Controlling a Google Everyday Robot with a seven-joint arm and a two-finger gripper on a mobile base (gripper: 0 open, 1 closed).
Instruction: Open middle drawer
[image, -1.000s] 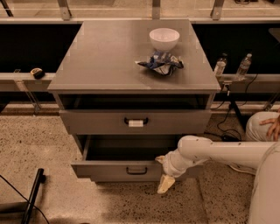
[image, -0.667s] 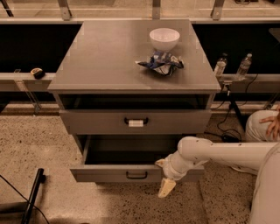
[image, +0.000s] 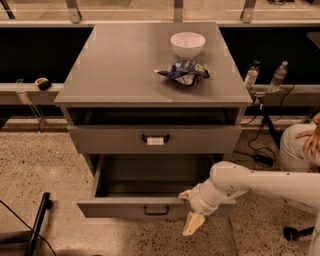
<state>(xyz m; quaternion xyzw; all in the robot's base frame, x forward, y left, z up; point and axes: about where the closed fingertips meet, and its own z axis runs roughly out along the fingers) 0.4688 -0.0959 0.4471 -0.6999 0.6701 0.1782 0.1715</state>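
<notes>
Though judged by eye, progress: grey flat-front middle drawer (image: 125, 206) with black bar handle (image: 156, 210) stood pulled out; little was left.
Tool: cream gripper (image: 190, 212) below grey table's (image: 125, 65) front-right corner; it stood mostly open.

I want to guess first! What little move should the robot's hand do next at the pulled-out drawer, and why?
Probably draw the hand back from the grey flat-front middle drawer with the plain black bar handle. That drawer already sticks far out, inside showing, and the hand sits at its front's right end.
</notes>
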